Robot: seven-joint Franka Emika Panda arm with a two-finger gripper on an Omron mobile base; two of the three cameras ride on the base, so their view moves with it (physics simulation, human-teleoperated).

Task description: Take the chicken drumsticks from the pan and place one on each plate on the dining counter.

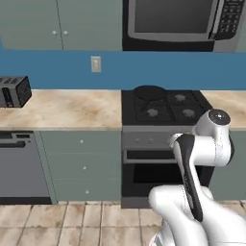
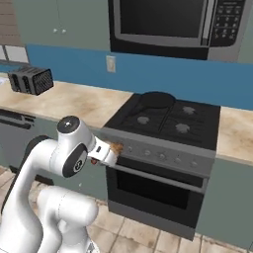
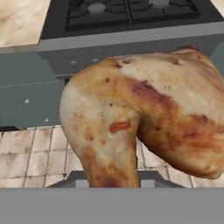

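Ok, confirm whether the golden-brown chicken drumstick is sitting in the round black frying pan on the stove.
No: the golden-brown chicken drumstick hangs held above the tiled floor, in front of the stove.

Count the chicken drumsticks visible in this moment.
1: the chicken drumstick held in the gripper, in front of the stove. A second may sit hidden in the pan.

White glossy arm (image 1: 206, 144) of rounded, bulbous segments, dark grey joint rings between them, long black strip down one link, round grey cap with small dots on the wrist joint, white boxy hand, broad white rounded base shell (image 2: 64, 212)
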